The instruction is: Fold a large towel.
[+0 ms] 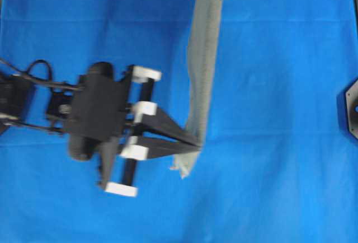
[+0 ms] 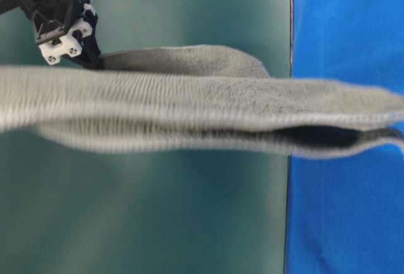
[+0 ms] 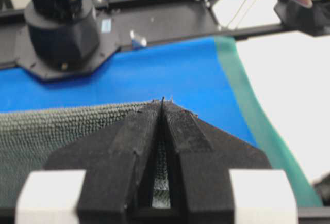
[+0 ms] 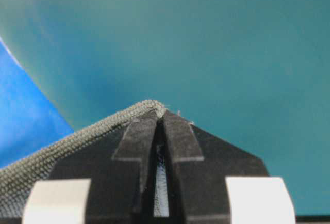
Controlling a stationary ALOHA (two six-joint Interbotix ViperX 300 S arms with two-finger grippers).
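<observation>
Both claws are clenched on the towel point(image 1: 202, 58): left gripper point(image 1: 193, 142) at one corner, right gripper point(image 4: 161, 113) at another. Towel hangs stretched above the blue table point(image 1: 279, 187). No fold laid yet.

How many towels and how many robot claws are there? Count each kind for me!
Towel: 1
Robot claws: 2, the left gripper and the right gripper, both pinching the towel
Blue table cover: 1
Total: 4
</observation>
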